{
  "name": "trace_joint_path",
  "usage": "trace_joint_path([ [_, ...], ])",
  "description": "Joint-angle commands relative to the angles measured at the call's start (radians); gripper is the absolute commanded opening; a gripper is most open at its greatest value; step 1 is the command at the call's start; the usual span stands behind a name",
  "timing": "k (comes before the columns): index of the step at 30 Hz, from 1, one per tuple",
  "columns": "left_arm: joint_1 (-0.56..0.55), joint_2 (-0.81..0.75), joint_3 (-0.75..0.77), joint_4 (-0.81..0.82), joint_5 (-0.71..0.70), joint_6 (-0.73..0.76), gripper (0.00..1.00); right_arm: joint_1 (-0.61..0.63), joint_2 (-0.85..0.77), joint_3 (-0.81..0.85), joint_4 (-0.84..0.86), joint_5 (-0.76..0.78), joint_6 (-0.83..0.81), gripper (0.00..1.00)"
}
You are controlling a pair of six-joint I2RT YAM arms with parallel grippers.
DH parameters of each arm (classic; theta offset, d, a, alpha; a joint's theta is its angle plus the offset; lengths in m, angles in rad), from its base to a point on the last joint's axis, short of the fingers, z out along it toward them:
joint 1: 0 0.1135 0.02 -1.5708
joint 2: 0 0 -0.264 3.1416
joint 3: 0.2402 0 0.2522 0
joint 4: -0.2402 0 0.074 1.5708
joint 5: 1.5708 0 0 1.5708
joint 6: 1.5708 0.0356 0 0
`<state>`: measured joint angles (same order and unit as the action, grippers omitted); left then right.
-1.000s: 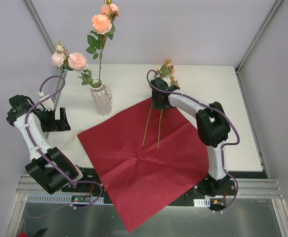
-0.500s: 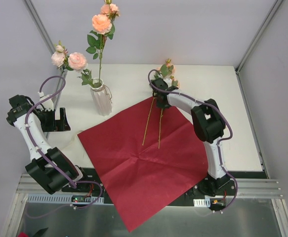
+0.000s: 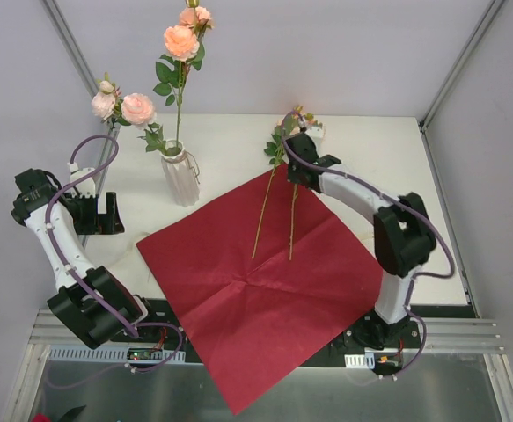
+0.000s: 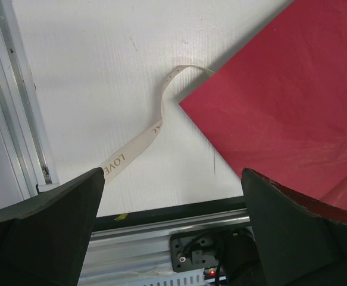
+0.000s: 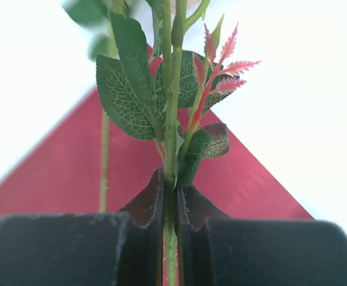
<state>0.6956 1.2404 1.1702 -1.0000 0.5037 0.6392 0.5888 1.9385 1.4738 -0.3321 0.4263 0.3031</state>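
My right gripper point(image 3: 297, 160) point(image 5: 171, 192) is shut on the green stem of a leafy flower point(image 5: 172, 95), just below its leaves. That held flower point(image 3: 291, 220) slants down over the far corner of the red paper sheet point(image 3: 256, 299), its bloom point(image 3: 302, 117) over the white table. A second flower stem point(image 3: 262, 215) lies on the paper just to the left. My left gripper point(image 3: 109, 214) point(image 4: 172, 179) hangs open and empty at the table's left side, above a cream ribbon point(image 4: 138, 143) printed "LOVE" and the paper's left corner point(image 4: 280, 95).
A white ribbed vase point(image 3: 181, 176) with tall pink roses point(image 3: 181, 41) stands behind the paper's left corner. Smaller pink roses point(image 3: 124, 107) lean left of it. An aluminium rail point(image 4: 18, 119) runs along the table's left edge.
My right gripper has closed on the stem and risen with it, and the stem's lower end has swung slightly right on the paper. The left arm has stayed put.
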Motion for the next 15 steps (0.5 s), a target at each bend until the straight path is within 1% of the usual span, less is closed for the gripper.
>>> trace_joint_path([
  [1,0.012,-0.024,0.023,-0.009,0.016,0.014,0.99,0.034,-0.303,-0.023,0.253,0.048,-0.045,0.01],
  [3,0.012,-0.025,0.010,-0.009,0.030,0.016,0.99,0.083,-0.374,0.011,0.315,0.020,-0.137,0.01],
  [4,0.012,-0.028,0.003,-0.008,0.038,0.017,0.99,0.106,-0.389,0.026,0.399,0.005,-0.186,0.01],
  [5,0.010,-0.035,-0.003,-0.006,0.041,0.022,0.99,0.159,-0.407,0.051,0.428,-0.007,-0.232,0.01],
  [6,0.010,-0.036,-0.013,-0.008,0.045,0.022,0.99,0.189,-0.412,0.071,0.470,-0.027,-0.345,0.01],
  [7,0.010,-0.036,-0.017,-0.008,0.045,0.020,0.99,0.218,-0.411,0.106,0.569,-0.047,-0.402,0.01],
  [8,0.012,-0.032,-0.018,-0.008,0.044,0.014,0.99,0.245,-0.397,0.115,0.634,-0.076,-0.453,0.01],
  [9,0.012,-0.027,-0.017,-0.008,0.042,0.013,0.99,0.297,-0.385,0.124,0.765,-0.143,-0.513,0.01],
  [10,0.012,-0.016,-0.015,-0.008,0.041,0.005,0.99,0.318,-0.368,0.153,0.821,-0.179,-0.589,0.01],
  [11,0.012,-0.010,-0.009,-0.008,0.039,0.002,0.99,0.357,-0.327,0.166,0.872,-0.254,-0.632,0.01],
  [12,0.012,-0.006,-0.006,-0.008,0.038,0.002,0.99,0.374,-0.305,0.178,0.928,-0.285,-0.674,0.01],
  [13,0.012,0.005,-0.003,-0.009,0.036,-0.001,0.99,0.391,-0.280,0.183,1.070,-0.320,-0.767,0.01],
  [14,0.012,0.008,0.000,-0.008,0.035,-0.001,0.99,0.419,-0.224,0.189,1.155,-0.386,-0.801,0.01],
  [15,0.012,0.013,0.002,-0.009,0.033,-0.003,0.99,0.425,-0.192,0.204,1.289,-0.414,-0.814,0.01],
])
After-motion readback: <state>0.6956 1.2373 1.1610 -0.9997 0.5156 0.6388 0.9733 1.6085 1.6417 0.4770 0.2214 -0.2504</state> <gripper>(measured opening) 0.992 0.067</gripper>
